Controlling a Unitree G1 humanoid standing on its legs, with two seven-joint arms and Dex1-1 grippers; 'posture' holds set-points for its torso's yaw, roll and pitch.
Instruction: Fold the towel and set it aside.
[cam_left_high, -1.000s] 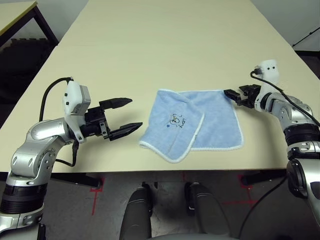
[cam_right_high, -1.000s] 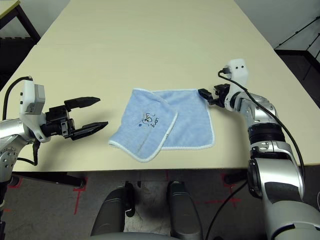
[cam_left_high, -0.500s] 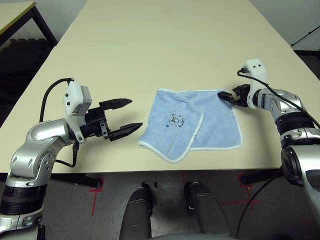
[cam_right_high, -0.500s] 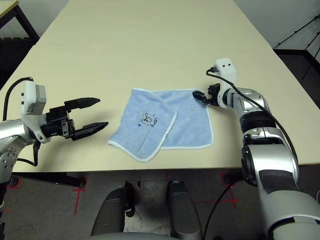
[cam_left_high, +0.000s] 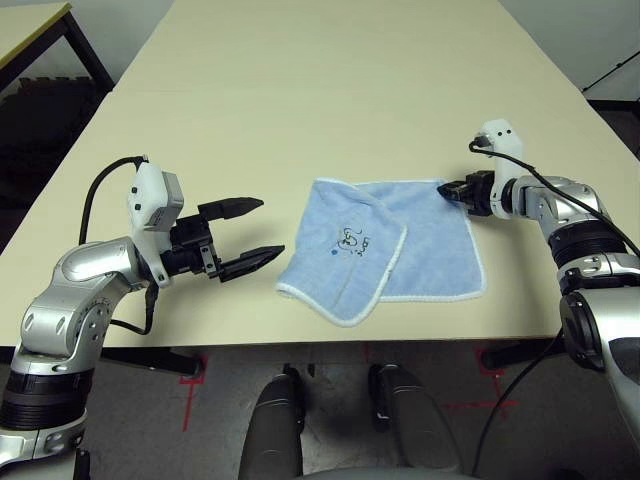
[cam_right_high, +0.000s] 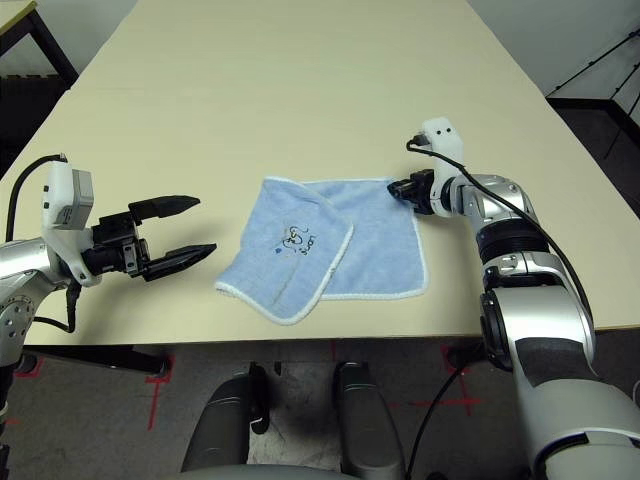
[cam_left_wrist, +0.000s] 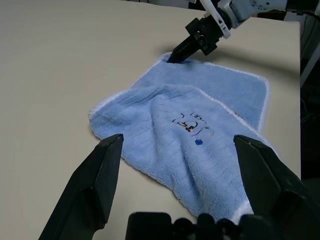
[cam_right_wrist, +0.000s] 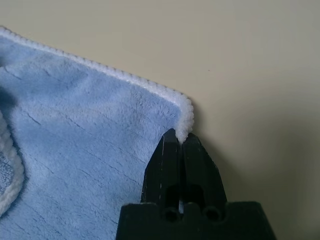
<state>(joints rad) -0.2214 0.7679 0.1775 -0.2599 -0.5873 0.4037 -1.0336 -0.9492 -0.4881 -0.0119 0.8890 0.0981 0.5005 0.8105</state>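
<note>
The towel (cam_left_high: 400, 245) is light blue with white edging and lies on the table, its left part folded over so the dark embroidered motif (cam_left_high: 352, 239) faces up. My right gripper (cam_right_wrist: 180, 140) is shut on the towel's far right corner, pinching the white edging; it also shows at that corner from the head (cam_left_high: 452, 190) and from the left wrist (cam_left_wrist: 181, 52). My left gripper (cam_left_high: 250, 232) hovers open to the left of the towel, a short gap from its left edge. Its two fingers (cam_left_wrist: 95, 185) frame the folded part, touching nothing.
The cream table (cam_left_high: 330, 90) stretches far beyond the towel. Its front edge runs just below the towel. A second table's corner (cam_left_high: 40, 25) stands at the far left, and dark floor lies off both sides.
My right gripper moved left onto the towel's far right corner and closed on it. The left arm has stayed still, and the towel lies as before.
</note>
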